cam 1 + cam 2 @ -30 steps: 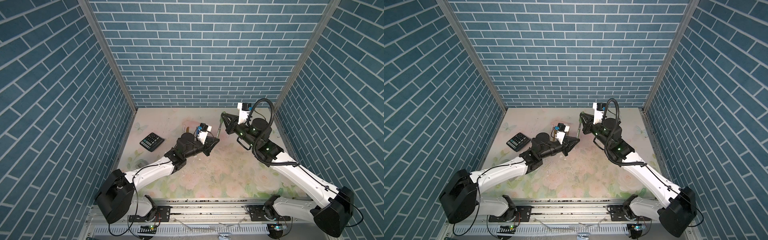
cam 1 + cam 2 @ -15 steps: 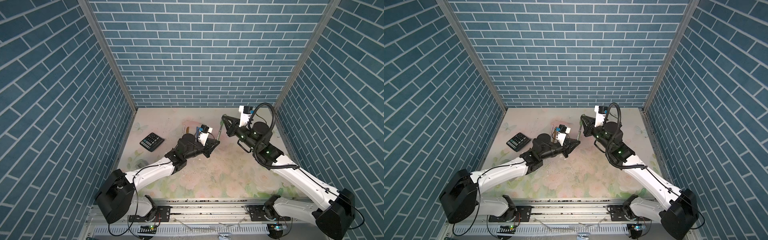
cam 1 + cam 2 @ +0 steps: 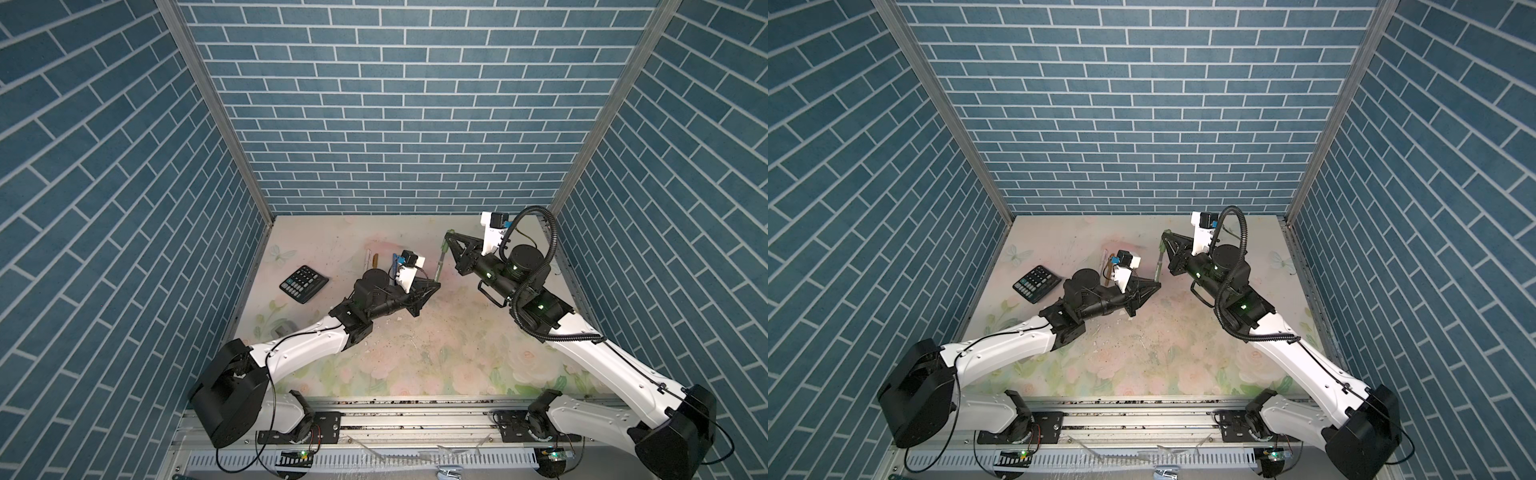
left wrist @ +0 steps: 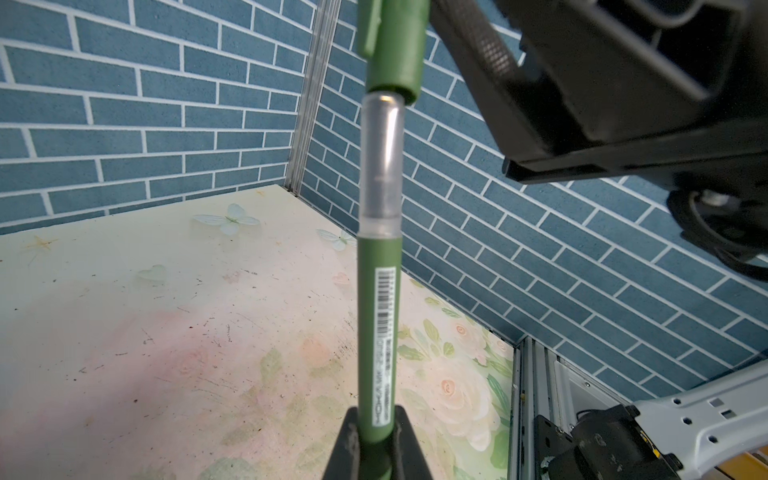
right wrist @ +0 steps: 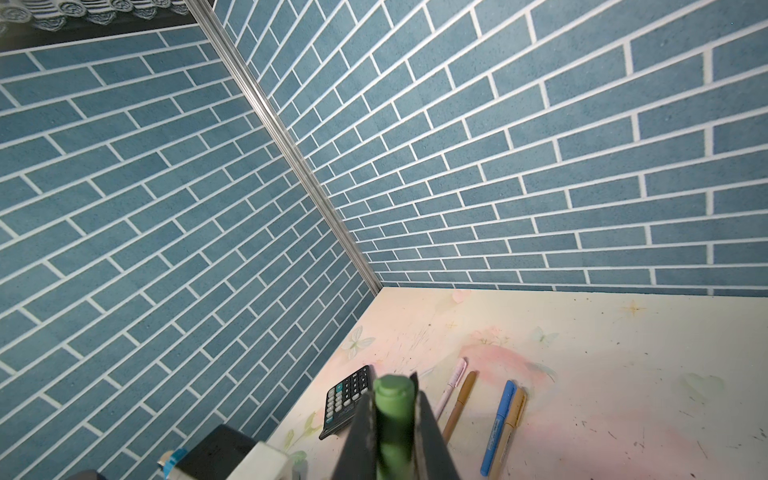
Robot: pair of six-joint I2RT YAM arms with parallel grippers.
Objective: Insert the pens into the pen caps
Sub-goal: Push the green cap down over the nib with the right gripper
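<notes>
Only a clear glossy sleeve (image 4: 380, 166) separates matte green cap (image 4: 394, 45) and pen (image 4: 376, 332).

Lighting: bright, even and diffuse, from overhead.
Shadows: soft and faint on the table (image 3: 374, 232) in both top views, with no hard edges.
Glare: a white streak down the clear section of the green pen (image 4: 378, 291) in the left wrist view.
Focus: both top views are sharp throughout. In the right wrist view the green cap (image 5: 394, 411) and the right gripper (image 5: 392, 440) around it are soft, too near the lens, while the brick walls (image 5: 540, 166) behind are crisp. In the left wrist view the printed label on the pen is legible.
Distortion: brick courses bow and the walls splay toward the edges in every view.
</notes>
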